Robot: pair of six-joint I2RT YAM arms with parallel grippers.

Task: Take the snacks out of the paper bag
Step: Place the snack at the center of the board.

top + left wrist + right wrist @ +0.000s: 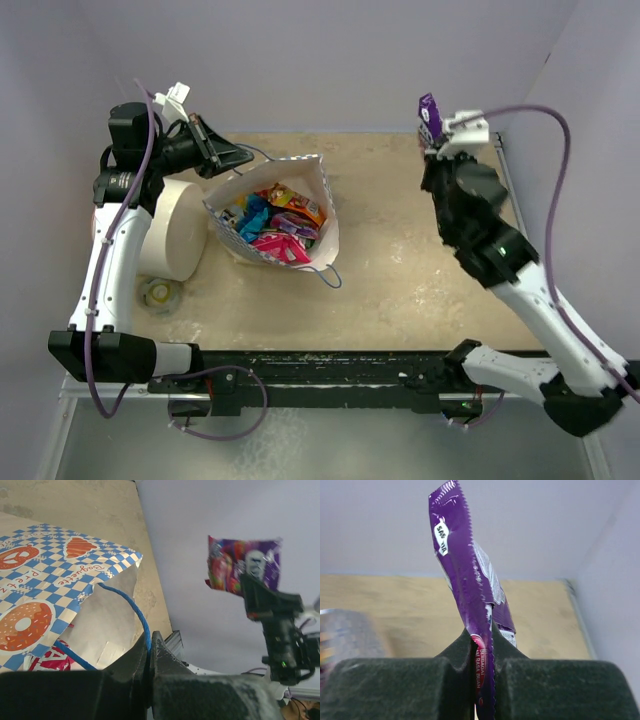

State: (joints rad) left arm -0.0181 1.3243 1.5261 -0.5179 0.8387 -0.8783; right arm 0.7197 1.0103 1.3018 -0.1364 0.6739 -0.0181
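Note:
The paper bag (318,190) lies open on the table, blue-and-white checkered outside (45,585), with several bright snacks (275,225) inside. My left gripper (240,155) is shut on the bag's blue cord handle (139,615) at the bag's far left corner, the cord pinched between the jaws. My right gripper (437,143) is far right at the back of the table, shut on a purple snack packet (429,117) held upright in the air. That packet stands edge-on in the right wrist view (465,590) and also shows in the left wrist view (242,565).
A large white cylinder (172,228) stands left of the bag, under my left arm. A small round yellowish object (159,294) lies in front of it. The bag's second blue handle (328,276) loops onto the table at its near side. Walls close the back and sides.

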